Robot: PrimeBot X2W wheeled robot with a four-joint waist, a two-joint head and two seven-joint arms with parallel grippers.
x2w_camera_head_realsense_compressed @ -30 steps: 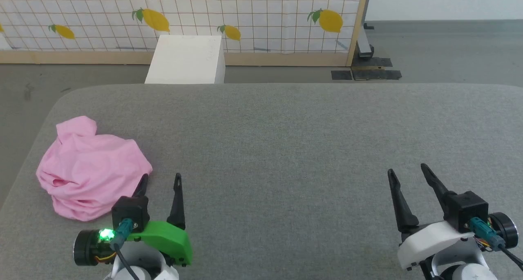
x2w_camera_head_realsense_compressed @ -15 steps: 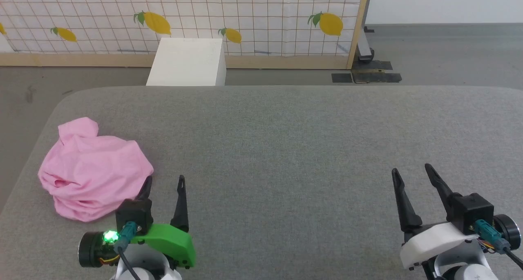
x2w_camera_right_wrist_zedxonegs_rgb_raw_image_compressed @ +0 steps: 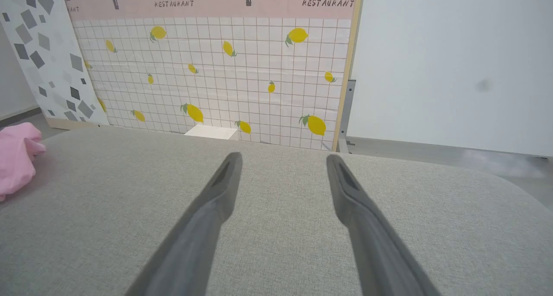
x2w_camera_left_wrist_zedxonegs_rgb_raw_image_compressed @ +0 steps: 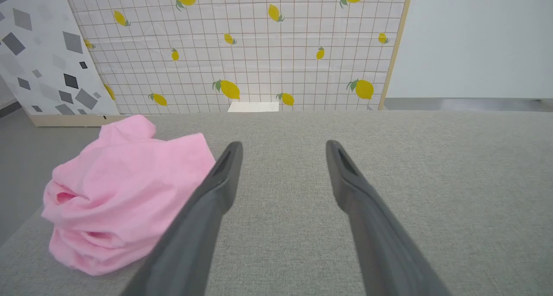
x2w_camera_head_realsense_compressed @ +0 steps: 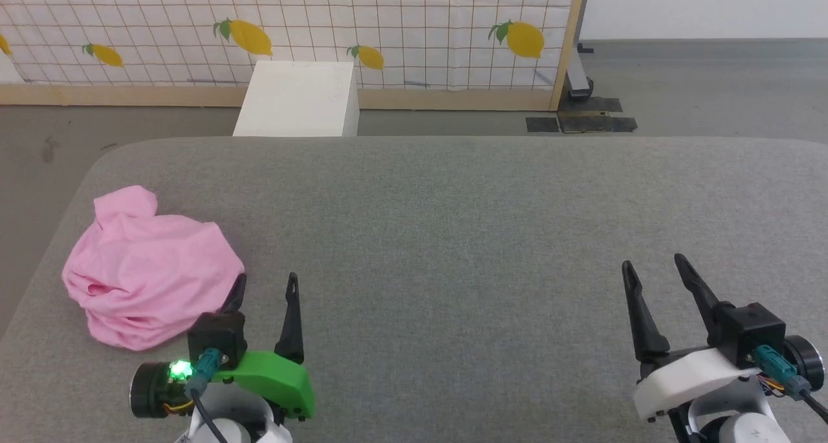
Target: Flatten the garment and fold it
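The light pink garment [x2w_camera_head_realsense_compressed: 145, 265] lies crumpled in a heap at the left end of the grey padded table [x2w_camera_head_realsense_compressed: 453, 223]. It also shows in the left wrist view as a pink garment [x2w_camera_left_wrist_zedxonegs_rgb_raw_image_compressed: 116, 196], and its edge as the garment [x2w_camera_right_wrist_zedxonegs_rgb_raw_image_compressed: 15, 157] at the far left of the right wrist view. My left gripper [x2w_camera_head_realsense_compressed: 266, 281] hovers open just right of the heap, its left finger close to the cloth's edge, nothing between the fingers. My left gripper [x2w_camera_left_wrist_zedxonegs_rgb_raw_image_compressed: 283, 145] points over bare table. My right gripper [x2w_camera_head_realsense_compressed: 650, 267] stands open at the lower right, far from the cloth; it is the right gripper [x2w_camera_right_wrist_zedxonegs_rgb_raw_image_compressed: 283, 157] in its own view.
A white box [x2w_camera_head_realsense_compressed: 297, 100] stands on the floor behind the table's far edge. A lemon-print panel [x2w_camera_head_realsense_compressed: 291, 29] in a wooden frame runs along the back. The table's rounded left corner [x2w_camera_head_realsense_compressed: 97, 162] is near the heap. Grey floor lies beyond.
The head camera has shifted slightly, so the whole picture sits a little lower. Both grippers stay open, and the garment lies as before.
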